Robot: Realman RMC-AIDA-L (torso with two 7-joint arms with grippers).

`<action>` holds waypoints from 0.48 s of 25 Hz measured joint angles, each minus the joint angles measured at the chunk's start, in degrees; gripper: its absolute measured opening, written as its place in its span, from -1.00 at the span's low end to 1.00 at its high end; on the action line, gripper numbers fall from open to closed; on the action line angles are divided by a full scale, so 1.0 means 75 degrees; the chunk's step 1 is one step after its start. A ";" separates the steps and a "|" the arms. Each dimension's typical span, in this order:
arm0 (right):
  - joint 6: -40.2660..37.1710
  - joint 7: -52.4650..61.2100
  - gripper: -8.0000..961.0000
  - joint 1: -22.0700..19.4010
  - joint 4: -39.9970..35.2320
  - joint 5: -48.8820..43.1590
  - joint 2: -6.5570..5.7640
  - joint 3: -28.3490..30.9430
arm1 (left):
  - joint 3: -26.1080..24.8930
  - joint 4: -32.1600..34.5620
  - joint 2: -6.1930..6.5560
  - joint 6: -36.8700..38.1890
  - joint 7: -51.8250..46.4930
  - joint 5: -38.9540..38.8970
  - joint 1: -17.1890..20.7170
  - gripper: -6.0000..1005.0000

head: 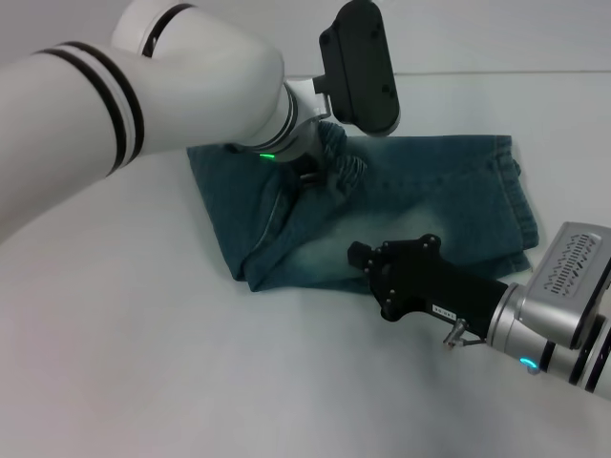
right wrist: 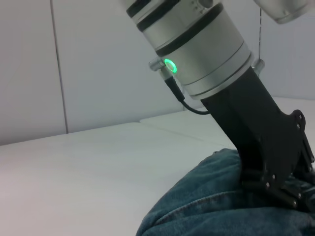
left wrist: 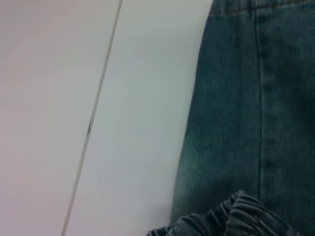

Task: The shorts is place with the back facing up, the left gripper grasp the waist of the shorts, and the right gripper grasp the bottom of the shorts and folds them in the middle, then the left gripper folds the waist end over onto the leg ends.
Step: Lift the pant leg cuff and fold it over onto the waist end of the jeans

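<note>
Blue denim shorts (head: pixel 430 200) lie on the white table (head: pixel 143 363), doubled lengthwise, with the leg ends toward the right. My left gripper (head: pixel 307 176) is shut on the gathered elastic waist (head: pixel 342 160), which is lifted and bunched over the cloth. The left wrist view shows that puckered waistband (left wrist: pixel 241 216) above flat denim (left wrist: pixel 246 98). My right gripper (head: pixel 361 260) rests low at the near edge of the shorts, pointing left. In the right wrist view, the left gripper (right wrist: pixel 288 189) presses into a hump of denim (right wrist: pixel 206 211).
A thin seam (left wrist: pixel 93 123) crosses the tabletop beside the cloth. The left arm's black wrist camera housing (head: pixel 361 62) hangs above the waist end.
</note>
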 joint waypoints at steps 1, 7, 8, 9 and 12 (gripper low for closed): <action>0.0012 0.0002 -0.99 0.0001 -0.0003 0.0000 0.0000 0.0009 | 0.0021 0.0090 0.0000 0.0008 0.0013 0.0006 0.0065 -0.38; 0.0037 0.0022 -0.99 -0.0032 -0.0078 0.0040 -0.0014 0.0046 | 0.0109 0.0749 -0.0001 0.0043 0.0056 0.0039 0.0510 -0.62; 0.0037 0.0022 -0.99 -0.0032 -0.0078 0.0040 -0.0014 0.0046 | 0.0100 0.0804 -0.0001 0.0038 0.0056 0.0039 0.0545 -0.64; 0.0037 0.0033 -0.99 -0.0051 -0.0111 0.0048 -0.0018 0.0047 | 0.0100 0.0804 -0.0001 0.0038 0.0056 0.0039 0.0545 -0.65; 0.0012 0.0119 -0.99 -0.0152 -0.0342 0.0058 -0.0021 0.0049 | -0.0078 0.1401 0.0020 0.0011 0.0056 0.0043 0.0908 -0.69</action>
